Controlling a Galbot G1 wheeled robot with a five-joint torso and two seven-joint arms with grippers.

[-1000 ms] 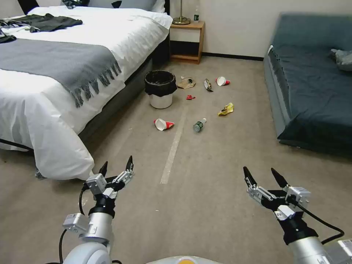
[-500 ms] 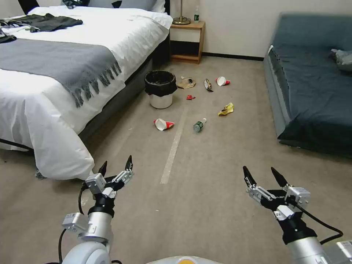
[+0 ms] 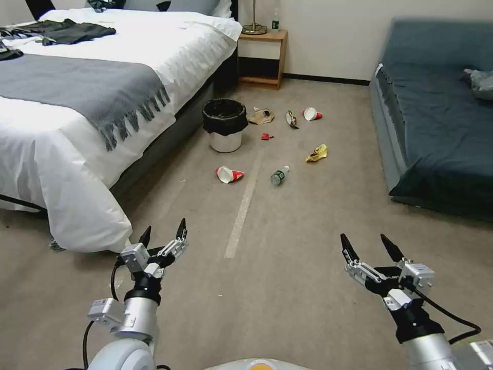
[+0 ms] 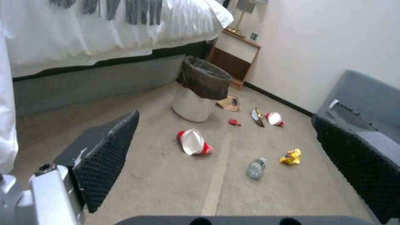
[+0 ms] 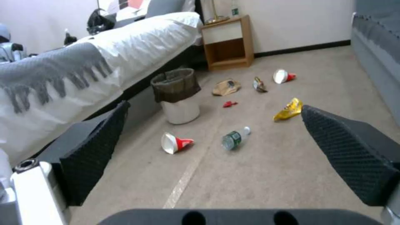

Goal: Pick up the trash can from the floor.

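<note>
2 silver arms w/ black cables, black-tipped left gripper [image 3: 162, 232] & right gripper [image 3: 371, 245].

Beige-grey carpet floor [image 3: 287, 267], pale tape strip [image 3: 241, 210] running near to far. White bed [image 3: 77, 128] left, grey fringed throw [image 3: 77, 87] across it. Wooden nightstand [image 3: 263, 56] far, against pale wall [image 3: 328, 36]. Dark teal sofa [image 3: 436, 113] right.

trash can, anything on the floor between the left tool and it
Yes. A tipped red-and-white paper cup lies on the floor between the open left tool and the trash can, just short of the can. A plastic bottle lies off to the right of that line. Otherwise bare carpet.
</note>
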